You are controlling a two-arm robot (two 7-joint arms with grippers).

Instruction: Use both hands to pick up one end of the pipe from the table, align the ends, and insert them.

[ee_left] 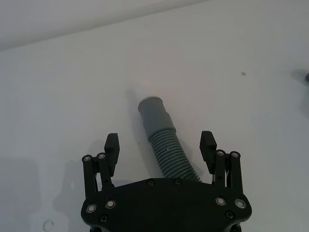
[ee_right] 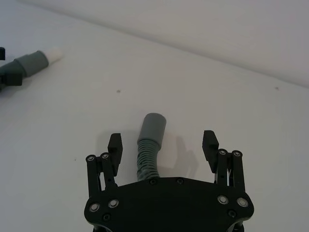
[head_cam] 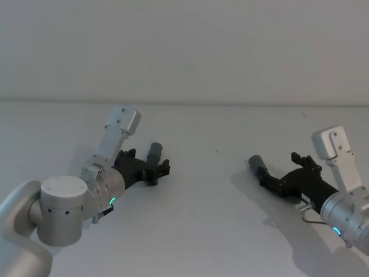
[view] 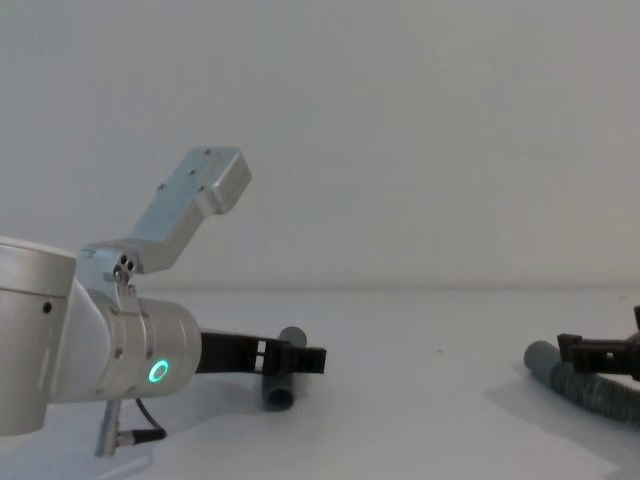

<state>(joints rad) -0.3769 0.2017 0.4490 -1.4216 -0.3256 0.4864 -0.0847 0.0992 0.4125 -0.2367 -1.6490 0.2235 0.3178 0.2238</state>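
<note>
Head view: dark grey ribbed plastic hose (head_cam: 154,153) on the white tabletop (head_cam: 207,231), black left gripper (head_cam: 153,168) and right gripper (head_cam: 277,176) over it. Left wrist: jaws apart astride ribs (ee_left: 169,154) — clamp squarely behind the cuff (ee_left: 153,112). Right wrist: likewise apart.

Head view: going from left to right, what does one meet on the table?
Left gripper, open astride one pipe end → bare table → other pipe end → right gripper, open.

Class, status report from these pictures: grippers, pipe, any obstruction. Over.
Left gripper open, jaws astride one end of pipe. Right gripper open, astride other end. Ends apart, nothing between them.
</note>
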